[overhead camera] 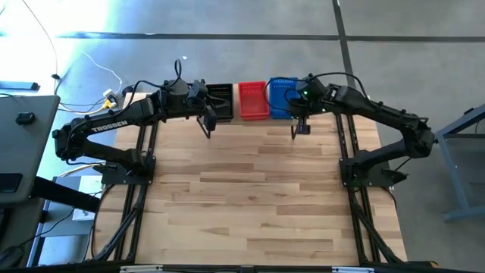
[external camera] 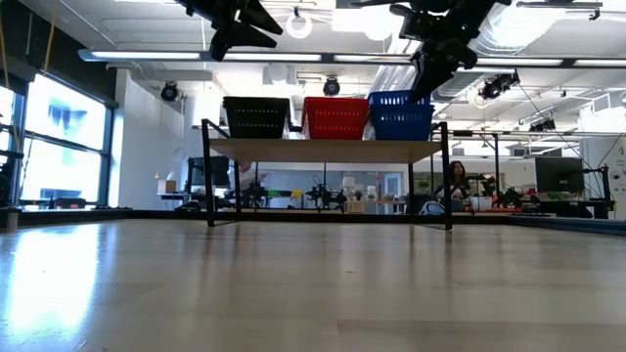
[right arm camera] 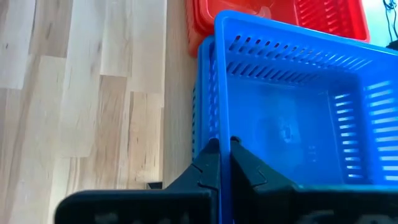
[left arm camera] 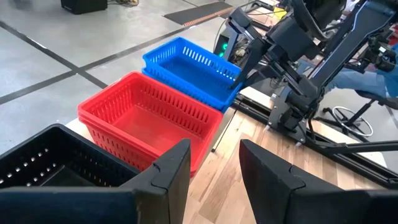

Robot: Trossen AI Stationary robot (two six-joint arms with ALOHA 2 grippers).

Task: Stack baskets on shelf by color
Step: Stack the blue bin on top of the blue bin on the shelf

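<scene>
**Three stacks on the shelf, right gripper on the blue rim**

I count three colour groups along the shelf (external camera: 328, 150): a black stack (overhead camera: 220, 101) at the upper centre-left of my overhead picture, a red stack (overhead camera: 253, 100) in the middle and a blue stack (overhead camera: 281, 97) to its right, all side by side. In the left wrist picture the red stack (left arm camera: 146, 119) shows at least two nested rims and the blue stack (left arm camera: 189, 68) likewise; I cannot count the black ones (left arm camera: 50, 163).

The baskets are rectangular moulded plastic with slotted, perforated walls and rolled rims. The shelf is a pale wooden plank on thin black metal legs, standing at the far edge of the butcher-block table (overhead camera: 250, 197).

The right gripper (right arm camera: 224, 160) has its fingers pinched together on the near wall of the top blue basket (right arm camera: 292, 124). The left gripper (left arm camera: 214, 171) hangs above the table just in front of the black stack, fingers parted and holding nothing.

Behind the shelf in the low picture, a person (external camera: 456, 186) sits among desks at centre right.
</scene>
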